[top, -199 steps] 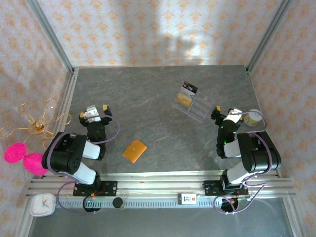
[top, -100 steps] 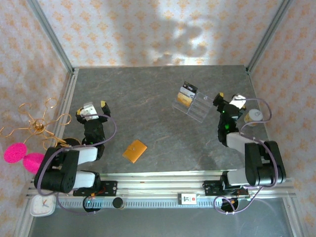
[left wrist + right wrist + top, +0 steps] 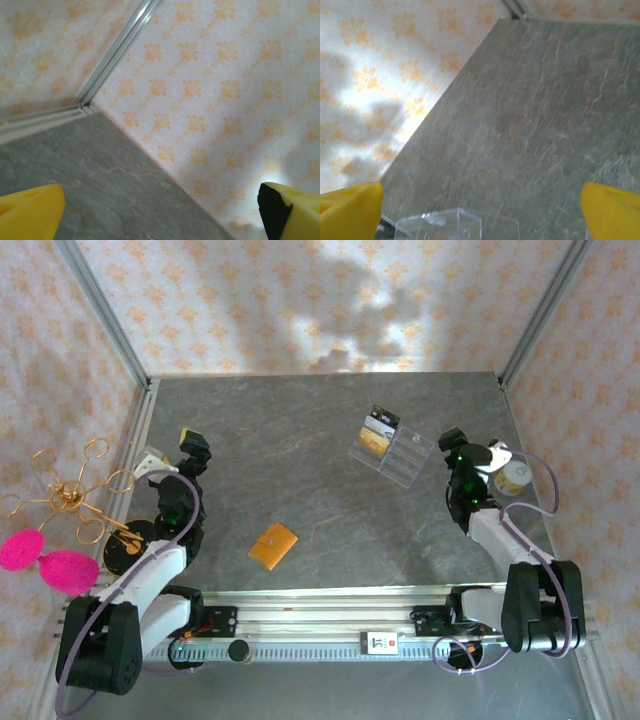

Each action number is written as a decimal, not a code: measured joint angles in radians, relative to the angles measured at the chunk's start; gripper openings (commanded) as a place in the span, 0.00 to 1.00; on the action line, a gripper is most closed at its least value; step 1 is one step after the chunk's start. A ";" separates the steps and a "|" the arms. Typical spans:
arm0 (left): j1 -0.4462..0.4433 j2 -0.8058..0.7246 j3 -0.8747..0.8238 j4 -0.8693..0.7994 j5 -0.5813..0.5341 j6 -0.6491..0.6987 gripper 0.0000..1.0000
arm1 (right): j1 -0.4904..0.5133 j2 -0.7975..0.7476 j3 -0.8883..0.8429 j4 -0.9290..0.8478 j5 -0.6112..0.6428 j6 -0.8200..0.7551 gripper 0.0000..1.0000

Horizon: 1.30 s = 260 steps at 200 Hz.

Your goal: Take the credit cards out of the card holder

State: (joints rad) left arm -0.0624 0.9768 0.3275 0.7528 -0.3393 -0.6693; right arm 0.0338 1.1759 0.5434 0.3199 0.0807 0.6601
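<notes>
The card holder point(image 3: 273, 545) lies folded shut on the grey table, an orange-tan flat wallet left of centre near the front edge. The credit cards are hidden inside it. My left gripper point(image 3: 172, 452) hangs open well to the wallet's upper left; its yellow fingertips point(image 3: 30, 212) frame bare table and the patterned wall, with nothing between them. My right gripper point(image 3: 477, 445) is open at the right, far from the wallet. In the right wrist view its gripper point(image 3: 480, 212) has nothing between its fingers and looks past the corner of the clear acrylic stand point(image 3: 445, 225).
The clear acrylic stand point(image 3: 392, 455) sits right of centre at the back with a few cards point(image 3: 378, 428) upright in its left end. A pale round tin point(image 3: 516, 478) stands beside the right arm. A gold wire ornament point(image 3: 70, 495) and pink pompoms point(image 3: 40, 560) lie outside the left rail.
Both arms have unfolded from their tucked pose. The left gripper swung left and toward the back; the right gripper rose a little. The wallet and stand have not moved.
</notes>
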 measured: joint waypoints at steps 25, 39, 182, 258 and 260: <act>0.021 -0.043 -0.001 -0.027 0.069 -0.091 0.99 | 0.001 -0.006 0.006 -0.065 -0.093 -0.024 0.88; 0.021 -0.049 -0.001 -0.027 0.126 -0.106 0.99 | 0.003 -0.006 0.007 -0.098 -0.134 -0.035 0.81; -0.220 0.061 -0.019 0.047 0.396 -0.204 0.99 | 0.007 0.083 0.019 -0.201 -0.250 -0.090 0.67; -0.415 0.200 0.177 -0.122 0.396 -0.071 0.84 | 0.008 0.163 0.076 -0.216 -0.296 -0.132 0.57; -0.415 0.202 0.182 -0.128 0.396 -0.069 0.84 | 0.008 0.164 0.079 -0.216 -0.297 -0.134 0.57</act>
State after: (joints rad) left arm -0.4778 1.1790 0.5098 0.6247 0.0563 -0.7380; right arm 0.0414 1.3403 0.6224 0.1043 -0.2165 0.5259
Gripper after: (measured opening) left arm 0.851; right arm 0.568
